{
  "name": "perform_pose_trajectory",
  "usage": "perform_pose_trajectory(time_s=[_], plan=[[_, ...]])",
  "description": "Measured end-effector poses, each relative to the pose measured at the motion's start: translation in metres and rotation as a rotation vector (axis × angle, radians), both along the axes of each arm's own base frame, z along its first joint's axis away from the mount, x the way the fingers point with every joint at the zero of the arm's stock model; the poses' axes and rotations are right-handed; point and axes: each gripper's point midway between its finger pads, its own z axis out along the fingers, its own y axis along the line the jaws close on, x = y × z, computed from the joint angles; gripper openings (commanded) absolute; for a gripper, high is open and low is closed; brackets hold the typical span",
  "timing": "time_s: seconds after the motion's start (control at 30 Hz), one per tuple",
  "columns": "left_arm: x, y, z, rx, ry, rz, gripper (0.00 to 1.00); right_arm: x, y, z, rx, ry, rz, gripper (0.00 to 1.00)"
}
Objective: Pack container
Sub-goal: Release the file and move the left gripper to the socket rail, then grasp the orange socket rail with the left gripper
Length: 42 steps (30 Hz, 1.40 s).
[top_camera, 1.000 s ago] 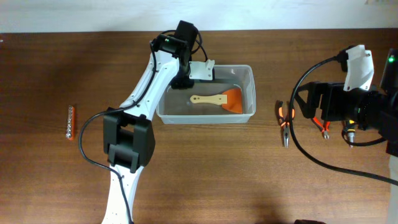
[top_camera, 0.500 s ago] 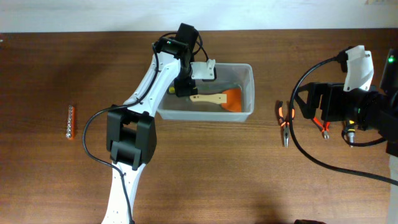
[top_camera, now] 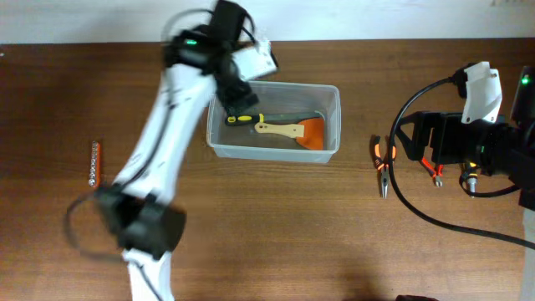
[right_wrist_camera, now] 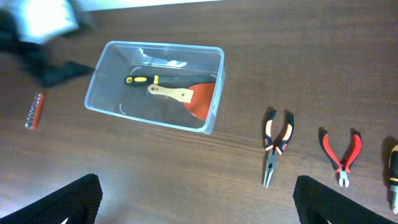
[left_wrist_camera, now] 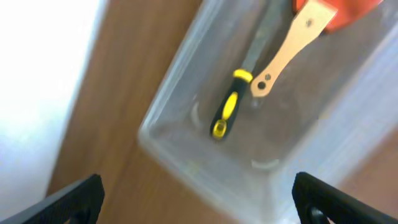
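The clear plastic container (top_camera: 272, 154) stands in the middle of the table. Inside lie a file with a yellow-and-black handle (top_camera: 244, 119) and a scraper (top_camera: 292, 131) with a wooden handle and an orange blade. My left gripper (top_camera: 236, 90) is motion-blurred above the container's back left corner, open and holding nothing. In the left wrist view the file (left_wrist_camera: 225, 112) and the scraper handle (left_wrist_camera: 289, 50) lie on the container floor, far beyond my wide-apart fingers (left_wrist_camera: 74, 199). My right gripper (right_wrist_camera: 199, 205) is open and empty, high over the table to the right of the container (right_wrist_camera: 161, 46).
Orange-and-black pliers (top_camera: 382, 163) and red-handled pliers (top_camera: 432, 170) lie right of the container, beneath the right arm. A yellow-handled tool (right_wrist_camera: 393, 168) shows at the right wrist view's edge. A small orange strip (top_camera: 94, 163) lies far left.
My left gripper opened and let the file go inside the container, then lifted up and back to the left. The container slid slightly left. The right arm has not moved.
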Motion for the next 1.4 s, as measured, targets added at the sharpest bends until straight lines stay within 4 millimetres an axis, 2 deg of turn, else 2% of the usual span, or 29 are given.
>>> perform_pose_trajectory(time_s=[0.07,0.13,0.17,0.23,0.3,0.47,0.57,0.7,0.83,0.97,1.17,1.4], plan=[[-0.021,0.023,0.033,-0.029,-0.013,0.077,0.99,0.0,0.0,0.0,0.0,0.0,0.0,0.99],[-0.037,0.046,0.053,-0.051,-0.009,0.166,0.99,0.0,0.0,0.0,-0.001,-0.001,0.001,0.99],[-0.042,0.062,0.058,-0.073,0.001,0.242,0.99,0.0,0.0,0.0,0.0,0.0,0.0,0.99],[-0.046,0.094,0.054,-0.102,0.041,0.406,0.99,0.0,0.0,0.0,0.0,0.0,0.0,0.99],[-0.047,0.134,0.035,-0.117,0.099,0.601,0.99,0.0,0.0,0.0,0.0,0.0,0.001,0.99],[-0.066,0.235,-0.053,-0.1,0.31,1.038,0.99,0.0,0.0,0.0,0.0,0.002,0.0,0.99],[-0.091,0.277,-0.101,-0.104,0.412,1.2,0.99,0.002,0.0,-0.002,0.001,0.009,0.0,0.99],[-0.119,0.315,-0.143,-0.134,0.471,1.322,0.99,0.009,-0.001,-0.009,0.004,0.034,0.0,0.99],[-0.129,0.333,-0.165,-0.171,0.473,1.334,1.0,0.016,-0.002,-0.018,0.007,0.066,0.0,0.99],[-0.118,0.344,-0.172,-0.232,0.413,1.313,0.96,0.022,-0.002,-0.027,0.012,0.101,0.001,0.99],[-0.103,0.347,-0.174,-0.263,0.365,1.279,0.92,0.024,0.0,-0.036,0.027,0.142,0.007,0.99],[-0.109,0.348,-0.199,-0.227,0.43,1.28,0.92,0.023,0.0,-0.036,0.03,0.145,0.01,0.99]])
